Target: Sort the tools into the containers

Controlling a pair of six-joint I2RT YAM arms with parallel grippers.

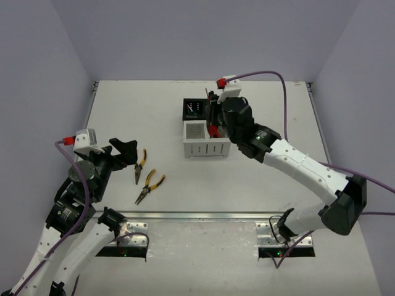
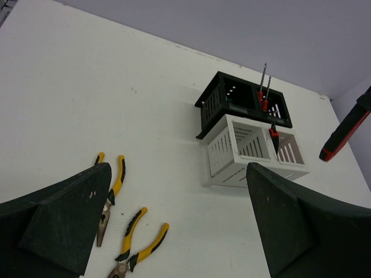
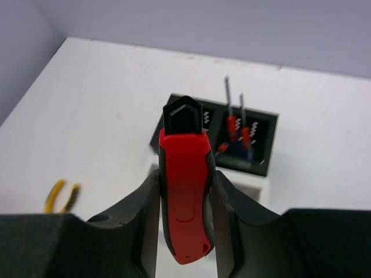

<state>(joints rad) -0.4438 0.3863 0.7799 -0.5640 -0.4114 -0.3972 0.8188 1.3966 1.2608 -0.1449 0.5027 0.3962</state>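
Observation:
My right gripper (image 3: 185,182) is shut on a red-and-black utility knife (image 3: 184,156) and holds it above the white slotted box (image 1: 207,148) and the black box (image 1: 192,110). The knife also shows in the left wrist view (image 2: 344,131), in the air right of the boxes. A second utility knife (image 2: 273,138) stands in the white box's right compartment. Two screwdrivers (image 2: 264,95) stand in the black box's right compartment. Two yellow-and-black pliers (image 1: 141,165) (image 1: 149,187) lie on the table left of the boxes. My left gripper (image 1: 126,151) is open and empty, just left of the pliers.
The boxes stand side by side, the black one (image 2: 232,103) behind the white one (image 2: 243,152), near the table's middle back. The right arm (image 1: 296,163) reaches in from the right. The table's near edge has a metal rail (image 1: 203,216).

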